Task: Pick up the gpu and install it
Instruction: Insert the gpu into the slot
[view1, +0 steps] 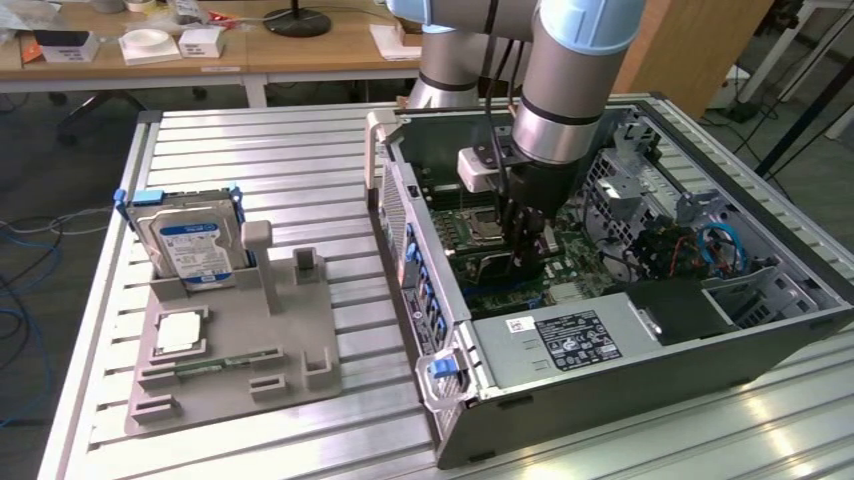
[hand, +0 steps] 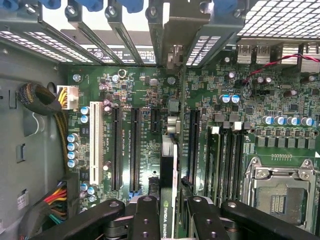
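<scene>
Much of the gpu (hand: 168, 170) hides edge-on from us, clamped between the fingers (hand: 145, 217) of the gripper (hand: 171, 207).

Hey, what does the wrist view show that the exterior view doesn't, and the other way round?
Wrist view only: the gpu, edge-on, gripped between the jaws over long black expansion slots, plus a white slot. Exterior view only: the arm itself, and on the exterior view's left a grey fixture holding the hard drive and a memory stick. Both: the open computer case, its motherboard and the processor socket.
</scene>
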